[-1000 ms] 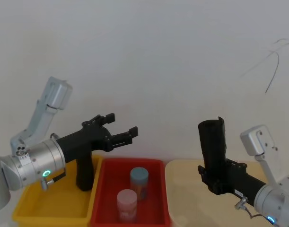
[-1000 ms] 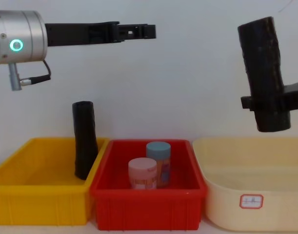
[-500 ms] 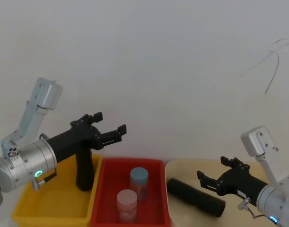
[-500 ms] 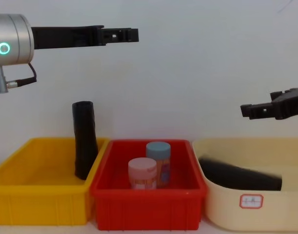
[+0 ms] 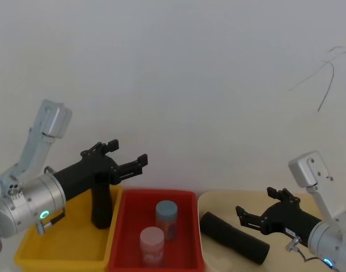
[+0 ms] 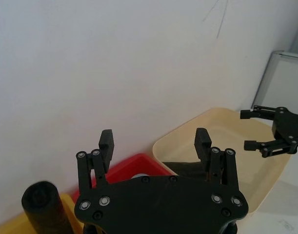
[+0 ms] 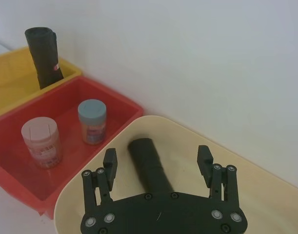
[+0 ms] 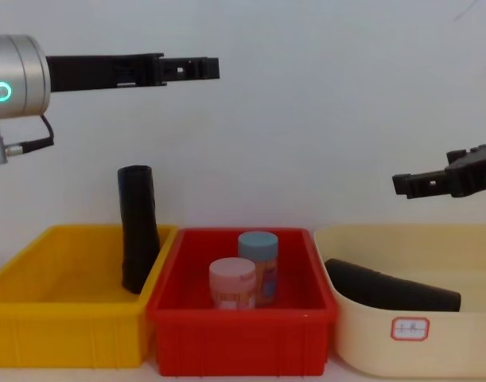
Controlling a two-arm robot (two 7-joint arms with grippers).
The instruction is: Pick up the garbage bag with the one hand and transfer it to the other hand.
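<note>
The garbage bag [image 5: 235,238], a thick black roll, lies on its side in the cream tub [image 8: 370,334]; it is also seen from the side [image 8: 394,290] and from above [image 7: 149,163]. My right gripper [image 5: 256,203] hovers open just above it, holding nothing [image 7: 156,156]. My left gripper [image 5: 128,153] is open and empty too, held high over the seam between the yellow and red bins [image 8: 203,68].
A second black roll [image 8: 138,239] stands upright in the yellow bin [image 8: 60,334]. The red bin [image 8: 243,338] holds a blue-lidded jar [image 8: 258,263] and a pink-lidded jar [image 8: 232,282]. A white wall stands close behind the bins.
A second ago my right gripper held the bag upright above the tub; it opened and the bag dropped, now lying flat in the tub. My left gripper drew back to the left.
</note>
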